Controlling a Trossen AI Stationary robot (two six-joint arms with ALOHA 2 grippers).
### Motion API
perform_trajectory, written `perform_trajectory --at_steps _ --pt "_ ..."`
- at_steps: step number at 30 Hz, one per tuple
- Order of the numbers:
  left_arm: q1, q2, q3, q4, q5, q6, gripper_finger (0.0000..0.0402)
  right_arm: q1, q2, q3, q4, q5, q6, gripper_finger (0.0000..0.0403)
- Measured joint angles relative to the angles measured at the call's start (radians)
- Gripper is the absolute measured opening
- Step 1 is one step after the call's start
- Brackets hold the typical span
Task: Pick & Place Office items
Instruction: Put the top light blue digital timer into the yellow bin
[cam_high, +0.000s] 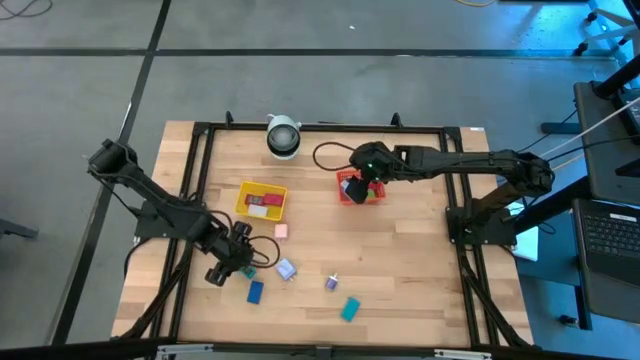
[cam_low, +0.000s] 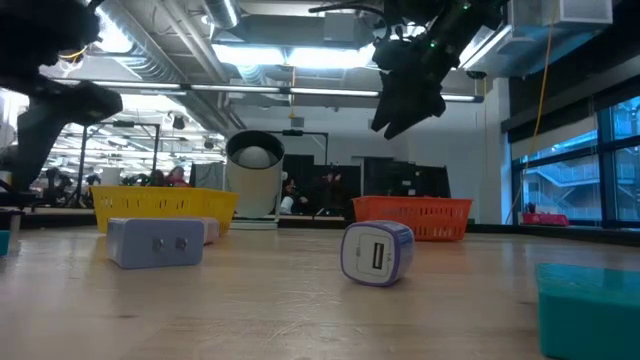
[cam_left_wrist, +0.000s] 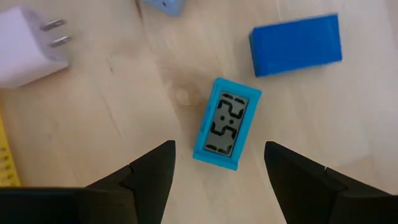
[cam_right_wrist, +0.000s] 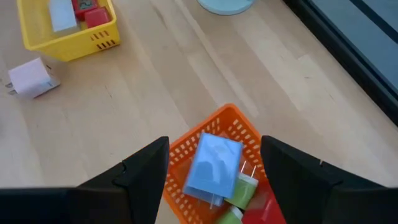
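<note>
Across the table (cam_high: 400, 260) in the high view, the left end effector (cam_high: 243, 262) sits low at the front left, just beside a blue block (cam_high: 255, 291) and a whitish plug piece (cam_high: 286, 269). A pink piece (cam_high: 281, 231) lies below the yellow tray (cam_high: 243, 203), a purple piece (cam_high: 331, 283) and a teal block (cam_high: 349, 309) farther right. The right end effector (cam_high: 362, 183) hangs over the red tray (cam_high: 345, 194).

At table height, the low view shows a grey-white adapter (cam_low: 155, 242) and a purple cube charger (cam_low: 377, 252) on the wood.

From the left wrist, fingers (cam_left_wrist: 152, 177) stand apart above a light-blue digital clock (cam_left_wrist: 226, 122).

From the right wrist, fingers (cam_right_wrist: 146, 168) stand apart, empty, above the red tray, which holds a pale blue charger (cam_right_wrist: 213, 166) and green plug pieces (cam_right_wrist: 239, 193).
</note>
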Motion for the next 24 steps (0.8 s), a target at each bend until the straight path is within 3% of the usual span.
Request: perform_trajectory --at_steps 11,24 --pt "-0.042 0.176 0.0 0.032 -0.029 0.219 0.024 0.034 0.004 0.0 -0.002 0.0 0.007 0.0256" --pt "-0.042 0.237 0.0 0.115 -0.055 0.239 0.024 0.036 0.004 0.0 -0.002 0.0 0.022 0.0256"
